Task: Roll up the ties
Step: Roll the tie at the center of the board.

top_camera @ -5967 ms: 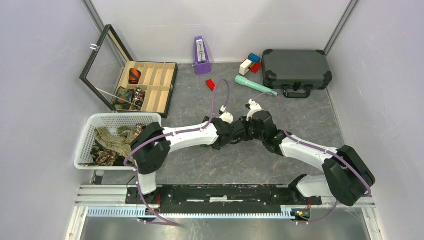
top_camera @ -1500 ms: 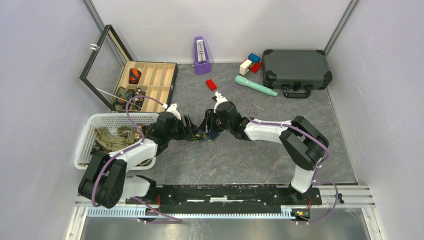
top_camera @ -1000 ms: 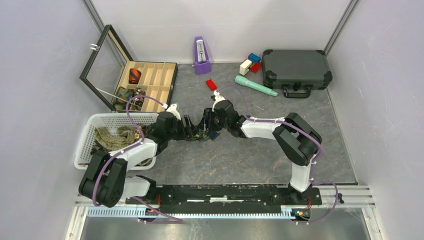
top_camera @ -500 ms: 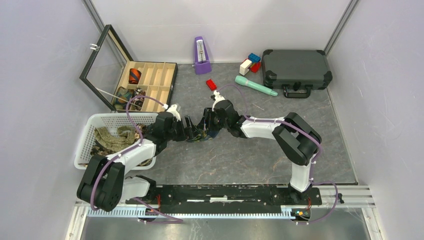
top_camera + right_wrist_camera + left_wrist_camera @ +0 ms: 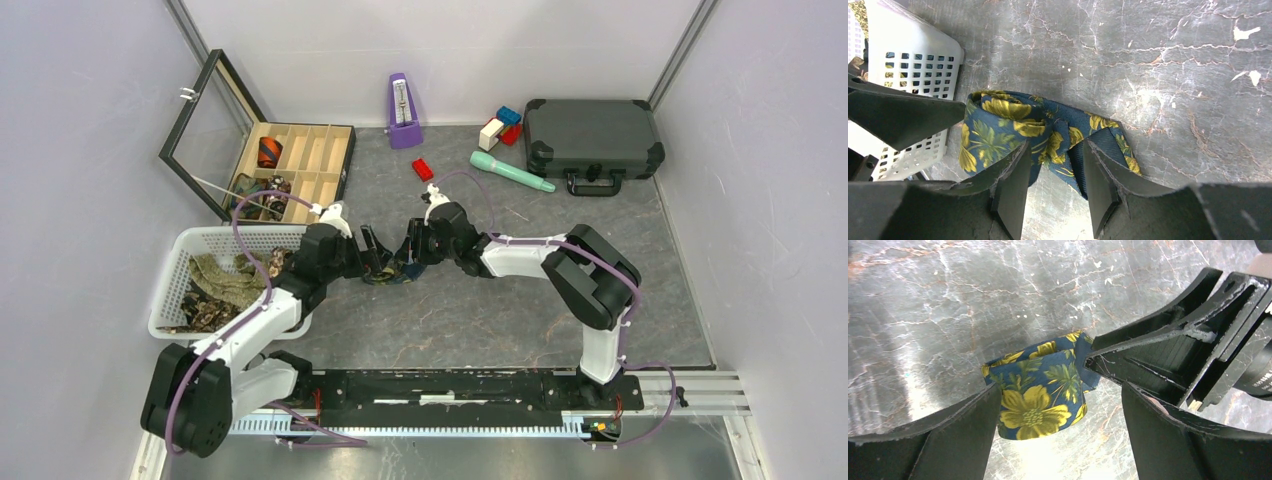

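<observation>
A navy tie with yellow flowers [image 5: 392,274] stands on the grey floor as a short rolled coil between my two grippers. In the left wrist view the coil [image 5: 1040,402] sits between my left gripper's [image 5: 1060,390] wide-open jaws and touches the left finger [image 5: 923,440]. My right gripper [image 5: 1053,150] has its jaws part open at the coil's loose tail [image 5: 1075,157]. Its roll [image 5: 993,130] lies just to the left. In the top view my left gripper [image 5: 372,262] and right gripper [image 5: 410,254] face each other. More ties lie loose in the white basket [image 5: 200,238].
The basket's wall [image 5: 913,75] is close on the left. An open wooden box [image 5: 305,170] holding rolled coils stands at the back left. A purple metronome [image 5: 403,100], a red block [image 5: 422,168], a teal tool [image 5: 510,170], small blocks and a black case [image 5: 592,135] are at the back.
Since six seconds ago both grippers have moved left from the middle toward the basket. In the last second the left gripper drew slightly back and left; the right barely moved.
</observation>
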You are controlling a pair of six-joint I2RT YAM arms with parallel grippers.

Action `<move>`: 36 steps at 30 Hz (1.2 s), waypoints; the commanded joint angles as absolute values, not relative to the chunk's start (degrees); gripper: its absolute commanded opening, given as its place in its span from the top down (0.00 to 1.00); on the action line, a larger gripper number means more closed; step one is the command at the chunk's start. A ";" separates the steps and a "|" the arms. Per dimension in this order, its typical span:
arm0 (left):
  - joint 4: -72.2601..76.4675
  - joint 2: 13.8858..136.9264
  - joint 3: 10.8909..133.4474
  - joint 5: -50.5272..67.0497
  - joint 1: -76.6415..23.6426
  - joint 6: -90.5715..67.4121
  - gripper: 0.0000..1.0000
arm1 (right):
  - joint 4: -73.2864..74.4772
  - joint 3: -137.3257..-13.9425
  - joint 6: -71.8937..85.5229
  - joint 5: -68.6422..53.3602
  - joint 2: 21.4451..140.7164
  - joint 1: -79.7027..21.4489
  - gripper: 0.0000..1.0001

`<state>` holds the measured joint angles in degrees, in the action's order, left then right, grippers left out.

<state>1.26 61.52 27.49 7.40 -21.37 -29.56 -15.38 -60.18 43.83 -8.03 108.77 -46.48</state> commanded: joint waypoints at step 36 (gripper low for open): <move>-7.79 48.14 26.00 -8.89 -21.60 -32.02 0.24 | -7.39 -70.92 42.28 -3.43 107.64 -52.68 0.34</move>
